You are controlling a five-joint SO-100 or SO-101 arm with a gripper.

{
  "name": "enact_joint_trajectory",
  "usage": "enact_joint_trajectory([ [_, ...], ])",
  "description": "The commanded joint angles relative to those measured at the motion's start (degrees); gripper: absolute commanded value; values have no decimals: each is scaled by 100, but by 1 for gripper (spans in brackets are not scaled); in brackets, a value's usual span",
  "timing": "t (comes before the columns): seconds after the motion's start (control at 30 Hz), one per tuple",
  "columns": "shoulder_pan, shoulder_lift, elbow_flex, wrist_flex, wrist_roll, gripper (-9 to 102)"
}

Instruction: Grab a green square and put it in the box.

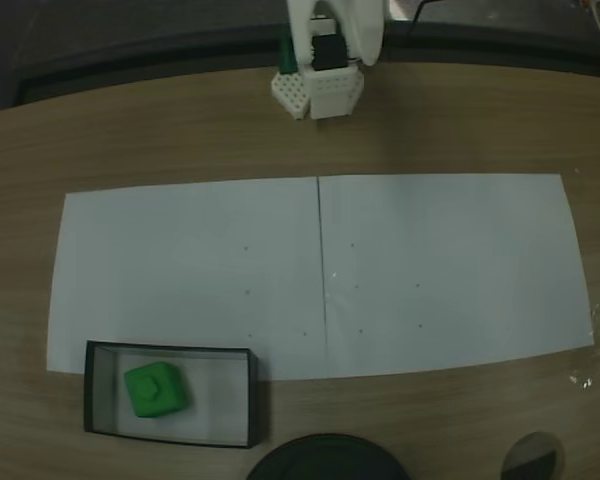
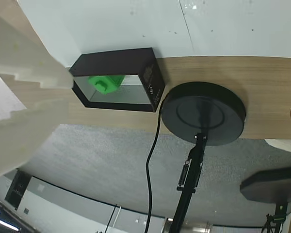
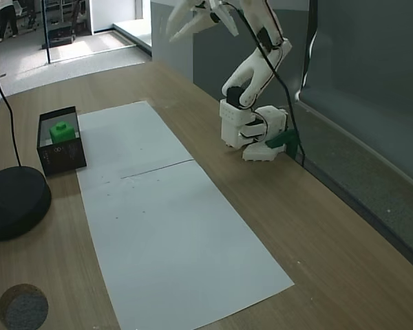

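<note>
The cube (image 1: 156, 389) lay inside the box (image 1: 170, 350) at the bench's (image 1: 160, 130) near left corner, so the job looked done. The gripper (image 3: 196, 19) hung high, jaws shut, empty.

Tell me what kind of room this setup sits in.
Probably an office or lab: a wooden table with a small white robot arm, a black stand base, grey carpet and an open hallway beyond.

My arm (image 3: 251, 69) is white plastic with black motor blocks at the joints. My base (image 1: 318, 92) is white and blocky, its face dotted with small holes, a dark green piece beside it. A black cable runs along me. My fingers (image 2: 24, 77) are pale with stepped edges.
</note>
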Motion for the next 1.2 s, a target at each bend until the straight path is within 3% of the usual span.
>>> enact_joint_trajectory([
  [0.0, 114, 1679, 1740, -483, -18, 0],
  [0.3, 132, 4474, 5010, -2030, -18, 0],
  [0.7, 369, 5045, 7884, -3938, -26, 0],
  [0.97, 448, 5063, 9088, -3911, -26, 0],
  [1.17, 439, 5071, 9185, -3032, -26, 0],
])
